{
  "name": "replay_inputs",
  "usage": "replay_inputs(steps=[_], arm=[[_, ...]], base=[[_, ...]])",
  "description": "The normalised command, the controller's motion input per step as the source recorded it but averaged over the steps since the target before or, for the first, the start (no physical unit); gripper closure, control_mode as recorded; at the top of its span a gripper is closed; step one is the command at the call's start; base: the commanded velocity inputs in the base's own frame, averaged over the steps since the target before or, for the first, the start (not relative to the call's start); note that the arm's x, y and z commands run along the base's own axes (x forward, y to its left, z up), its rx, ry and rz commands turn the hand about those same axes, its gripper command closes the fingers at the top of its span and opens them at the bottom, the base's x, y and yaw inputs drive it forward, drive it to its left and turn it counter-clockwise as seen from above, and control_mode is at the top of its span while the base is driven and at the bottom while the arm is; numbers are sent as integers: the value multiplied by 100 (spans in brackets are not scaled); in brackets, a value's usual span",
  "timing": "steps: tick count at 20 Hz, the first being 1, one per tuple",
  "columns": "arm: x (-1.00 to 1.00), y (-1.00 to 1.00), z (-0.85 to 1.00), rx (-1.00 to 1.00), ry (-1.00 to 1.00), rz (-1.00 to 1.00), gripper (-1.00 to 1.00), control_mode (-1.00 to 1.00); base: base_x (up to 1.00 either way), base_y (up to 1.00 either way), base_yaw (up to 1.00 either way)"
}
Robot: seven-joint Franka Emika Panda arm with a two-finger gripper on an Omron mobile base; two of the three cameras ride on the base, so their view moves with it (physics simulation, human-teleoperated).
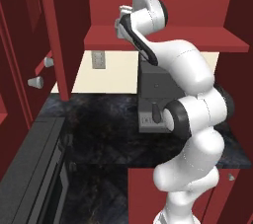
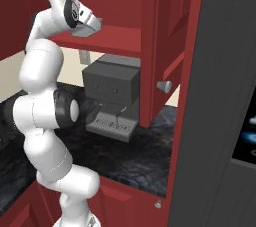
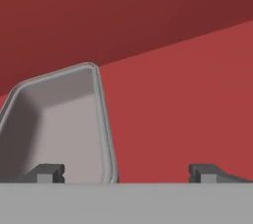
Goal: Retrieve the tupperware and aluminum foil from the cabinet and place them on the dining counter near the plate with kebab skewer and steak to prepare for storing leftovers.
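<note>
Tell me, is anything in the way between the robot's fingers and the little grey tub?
Nothing visible is. In the hand view the tupperware lies on the red shelf right in front of the gripper. Its right wall rises between the two spread fingertips, with only bare shelf around it.

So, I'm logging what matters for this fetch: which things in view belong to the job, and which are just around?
Part of the job:
tupperware, on the cabinet shelf
cabinet, doors open
gripper, open, astride the tub's right wall

Just around:
coffee machine on the kitchen counter
wall outlet
</note>
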Motion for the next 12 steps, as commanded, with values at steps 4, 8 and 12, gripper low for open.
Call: replay_inputs(steps=[4, 8, 12], arm=[[61, 14, -12, 0, 0, 0, -100, -100], [62, 12, 0, 0, -2, 0, -100, -100], [64, 3, -4, 0, 0, 0, -100, -100]], base=[[0, 0, 0], [0, 0, 0], [0, 0, 0]])
